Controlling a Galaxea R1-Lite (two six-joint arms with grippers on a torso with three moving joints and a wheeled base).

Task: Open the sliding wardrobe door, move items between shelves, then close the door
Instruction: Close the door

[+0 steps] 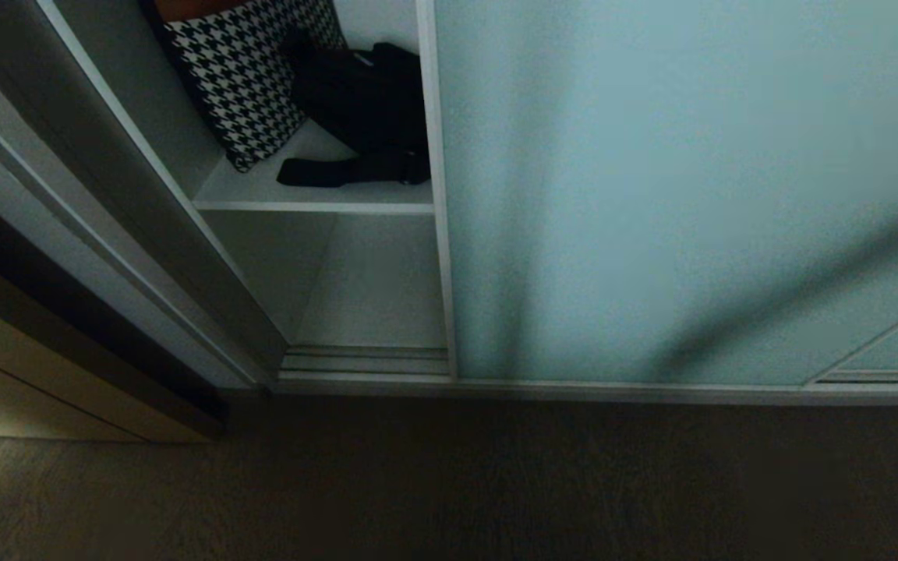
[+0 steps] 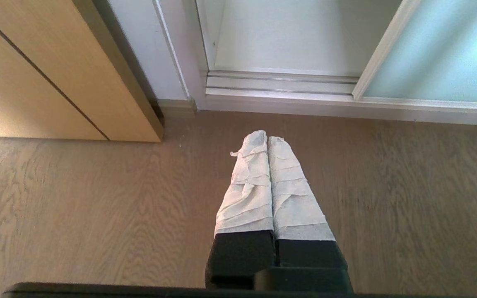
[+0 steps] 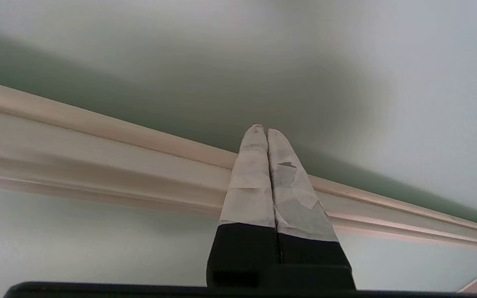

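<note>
My left end effector (image 2: 267,138) has two long tapering fingers (image 2: 249,186) wrapped in wrinkled whitish tape, set on squared black bases with a black bar across below them. My right end effector (image 3: 262,129) is built alike, though its tape (image 3: 292,182) is scuffed and peeling in patches.

Head looks down at sliding wardrobe door (image 1: 683,195); left wrist shares it.
</note>
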